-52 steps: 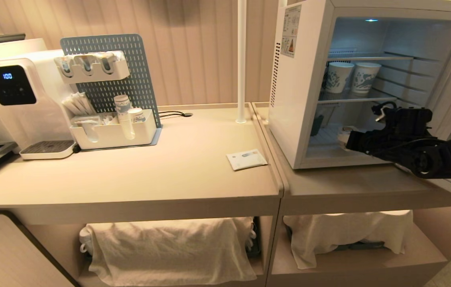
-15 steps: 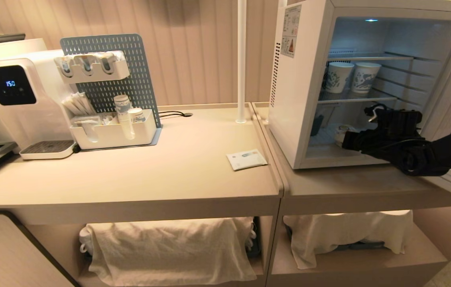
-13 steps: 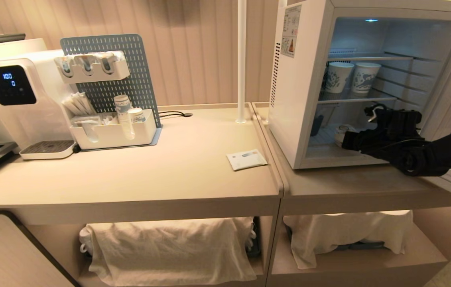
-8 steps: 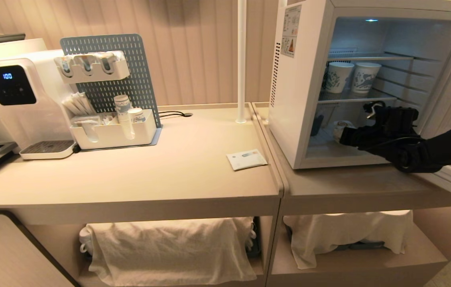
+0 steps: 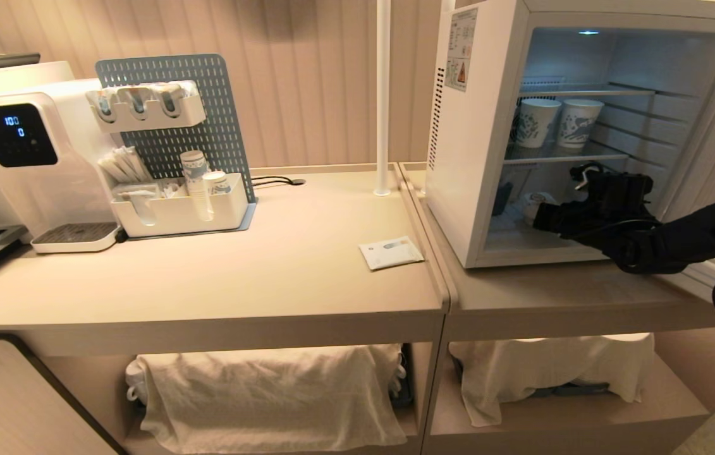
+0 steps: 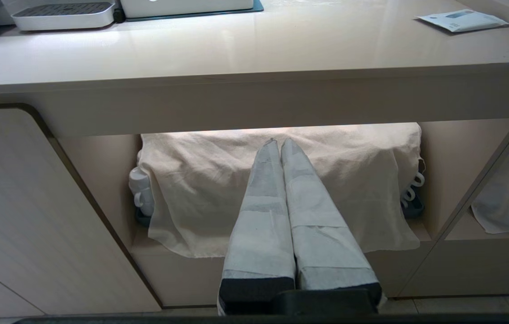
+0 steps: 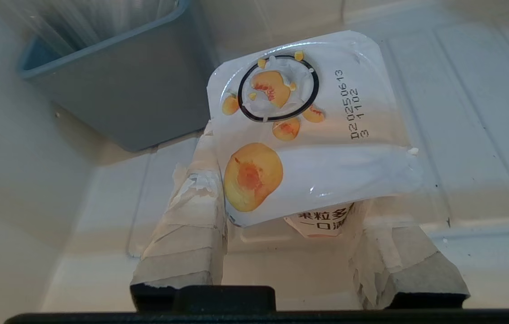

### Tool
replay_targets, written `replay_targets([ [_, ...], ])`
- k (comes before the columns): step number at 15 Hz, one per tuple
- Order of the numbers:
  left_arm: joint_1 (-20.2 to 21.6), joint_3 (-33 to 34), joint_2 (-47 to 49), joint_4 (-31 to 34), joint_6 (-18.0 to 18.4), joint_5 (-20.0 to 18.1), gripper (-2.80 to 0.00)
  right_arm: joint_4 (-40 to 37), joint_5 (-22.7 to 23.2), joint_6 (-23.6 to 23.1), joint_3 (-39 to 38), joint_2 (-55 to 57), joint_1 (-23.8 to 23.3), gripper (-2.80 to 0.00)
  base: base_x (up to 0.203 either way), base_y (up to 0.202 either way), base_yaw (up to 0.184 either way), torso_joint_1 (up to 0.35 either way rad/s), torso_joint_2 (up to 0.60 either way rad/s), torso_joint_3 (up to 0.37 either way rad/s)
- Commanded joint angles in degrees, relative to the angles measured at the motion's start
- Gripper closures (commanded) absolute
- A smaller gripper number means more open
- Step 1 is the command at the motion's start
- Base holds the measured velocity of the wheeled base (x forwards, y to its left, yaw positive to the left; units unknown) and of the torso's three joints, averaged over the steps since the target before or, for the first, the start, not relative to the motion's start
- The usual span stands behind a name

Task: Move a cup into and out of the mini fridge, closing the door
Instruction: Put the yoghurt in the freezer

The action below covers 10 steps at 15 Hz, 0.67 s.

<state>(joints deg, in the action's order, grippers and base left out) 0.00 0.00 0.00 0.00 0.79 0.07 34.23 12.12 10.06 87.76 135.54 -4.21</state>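
Small squat white cup with peach pictures on its square foil lid, low inside the open mini fridge, clamped between the right gripper fingers, grey bin just beyond.

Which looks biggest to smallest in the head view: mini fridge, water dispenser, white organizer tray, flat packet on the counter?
1. White boxy mini fridge
2. White water dispenser with black screen
3. White plastic organizer tray
4. Flat white packet

The fridge is partly cut off by the frame, yet looks largest.
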Motion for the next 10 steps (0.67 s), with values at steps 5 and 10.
replay_targets([
  [5, 0.0, 0.0, 0.05, 0.0, 0.0, 0.02, 0.0, -0.03, 0.1, 0.13, 1.36, 1.99, -0.01, 0.0, 0.0, 0.0, 0.0, 0.0, 0.0, 0.0],
  [10, 0.0, 0.0, 0.0, 0.0, 0.0, 0.02, 0.0, -0.21, 0.19, -0.74, 2.33, 1.93, -0.02, 0.0, 0.0, 0.0, 0.0, 0.0, 0.0, 0.0],
])
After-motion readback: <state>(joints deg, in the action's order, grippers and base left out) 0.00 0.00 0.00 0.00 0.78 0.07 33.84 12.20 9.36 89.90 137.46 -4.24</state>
